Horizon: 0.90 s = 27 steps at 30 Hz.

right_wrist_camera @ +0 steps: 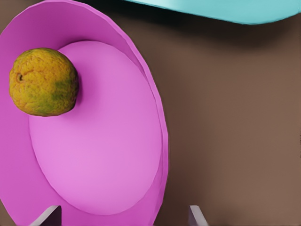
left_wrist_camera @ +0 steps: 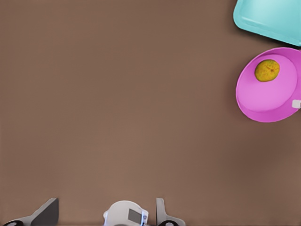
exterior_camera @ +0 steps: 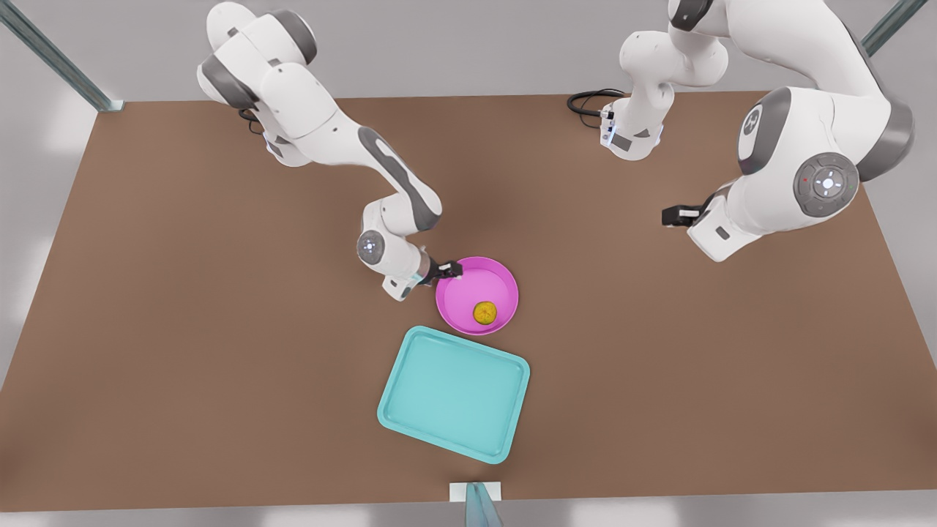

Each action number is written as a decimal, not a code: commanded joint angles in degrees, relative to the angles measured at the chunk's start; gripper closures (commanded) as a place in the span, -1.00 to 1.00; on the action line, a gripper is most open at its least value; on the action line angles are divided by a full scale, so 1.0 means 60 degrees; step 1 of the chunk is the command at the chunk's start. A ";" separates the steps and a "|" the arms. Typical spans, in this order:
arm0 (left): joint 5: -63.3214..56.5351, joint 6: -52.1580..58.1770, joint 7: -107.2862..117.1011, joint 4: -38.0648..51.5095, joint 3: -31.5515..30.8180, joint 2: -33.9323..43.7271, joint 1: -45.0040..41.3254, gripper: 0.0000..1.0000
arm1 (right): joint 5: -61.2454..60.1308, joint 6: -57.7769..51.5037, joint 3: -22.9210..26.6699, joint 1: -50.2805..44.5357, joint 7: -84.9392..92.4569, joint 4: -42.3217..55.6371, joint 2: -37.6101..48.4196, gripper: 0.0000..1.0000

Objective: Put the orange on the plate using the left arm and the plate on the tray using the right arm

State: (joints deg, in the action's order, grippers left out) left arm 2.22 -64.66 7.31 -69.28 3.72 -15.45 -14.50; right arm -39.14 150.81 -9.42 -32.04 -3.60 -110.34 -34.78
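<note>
Pink plate (exterior_camera: 468, 289), orange (exterior_camera: 484, 312) aboard, tray (exterior_camera: 454, 391) waiting at six o'clock.
My right pincer (exterior_camera: 448, 271) straddles the rim at ten o'clock, fingers spread, not clamped; my left pincer (exterior_camera: 677, 216) idles released at two o'clock over bare bench (exterior_camera: 183, 329).

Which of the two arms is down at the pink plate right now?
The right arm: its gripper sits at the rim of the plate holding the orange. The left gripper waits raised, well away at the front view's right.
</note>
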 commanded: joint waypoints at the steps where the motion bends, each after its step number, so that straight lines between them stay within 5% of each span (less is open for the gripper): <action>1: 0.0011 0.0068 -0.0765 0.0004 -0.0005 0.0012 0.0000 -1.00 | -0.0318 0.0515 0.0003 -0.0007 -0.0410 -0.0038 -0.0063 -1.00; 23: 0.0173 0.0068 -0.0736 0.0033 0.0010 0.0056 0.0000 -1.00 | -0.0274 0.0735 -0.0158 -0.0168 -0.0263 0.0577 -0.0723 -1.00; 25: 0.0173 0.0053 -0.0750 0.0033 0.0010 0.0056 0.0000 -1.00 | -0.0274 0.0734 -0.0158 -0.0153 -0.0263 0.0577 -0.0752 -0.42; 27: 0.0187 0.0053 -0.0765 0.0033 0.0025 0.0056 0.0000 -1.00 | -0.0274 0.0720 -0.0158 -0.0138 -0.0263 0.0577 -0.0737 -0.24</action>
State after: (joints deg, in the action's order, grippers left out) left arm 3.27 -64.32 3.84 -69.10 3.86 -15.18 -14.46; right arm -40.88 155.16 -10.37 -32.89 -5.04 -106.90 -39.28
